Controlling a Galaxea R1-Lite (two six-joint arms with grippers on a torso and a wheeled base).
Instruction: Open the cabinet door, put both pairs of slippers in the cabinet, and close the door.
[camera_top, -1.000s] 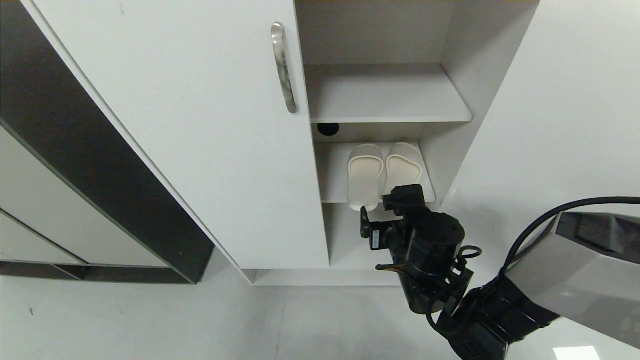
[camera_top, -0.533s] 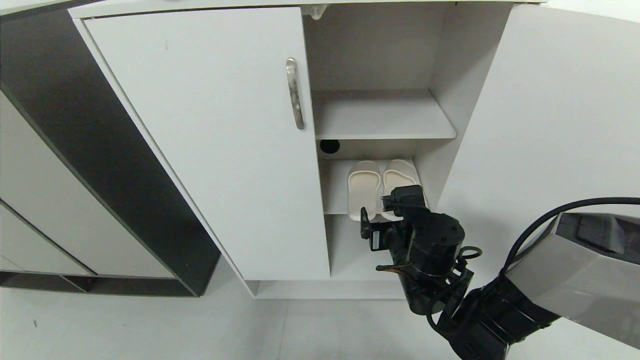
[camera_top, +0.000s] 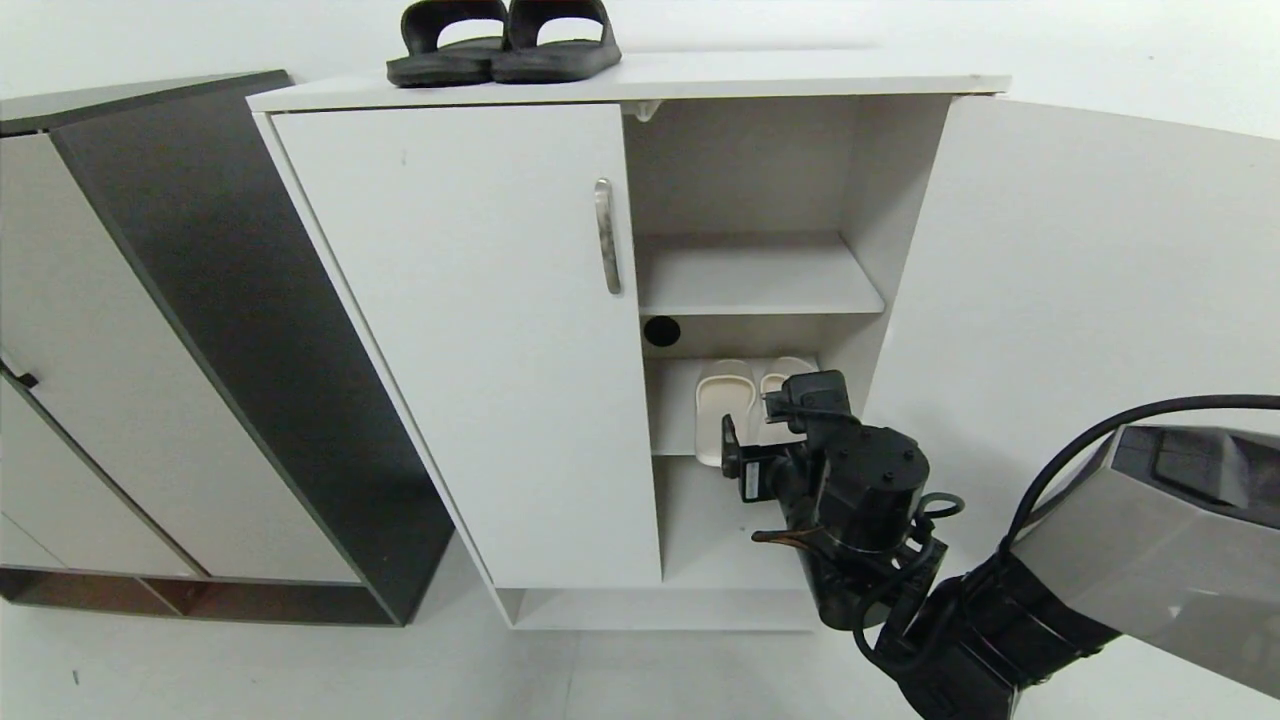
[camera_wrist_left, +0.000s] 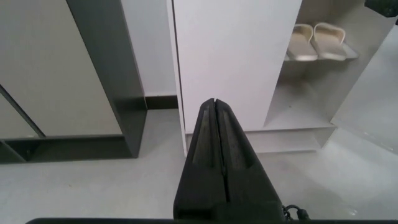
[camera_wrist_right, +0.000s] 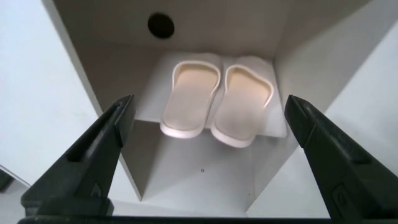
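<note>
- Fetching the black pair looks like the step in hand, so read the cabinet (camera_top: 800, 75) first: its right door (camera_top: 1050, 300) stands swung wide and its left door (camera_top: 470, 330) is shut.
- The upper shelf (camera_top: 760, 275) seems the natural landing spot. I would bring the load in level, over its front edge.
- The black slippers (camera_top: 505, 40) sit side by side on the cabinet top, on its left half toward the back edge. A reach over the front edge, pinching both together, would likely save a trip.
- The white slippers (camera_wrist_right: 217, 99) lie on the shelf below, heels just over its front edge, and a careless pass could knock them off.
- The right claw (camera_wrist_right: 208, 102) is spread wide and holds nothing, just before the white pair. It should draw straight back before rising, to miss the upper shelf's edge.
- The left claw (camera_wrist_left: 214, 106) is pressed together, low before the shut door and well apart from both pairs. It must spread before any grasp.
</note>
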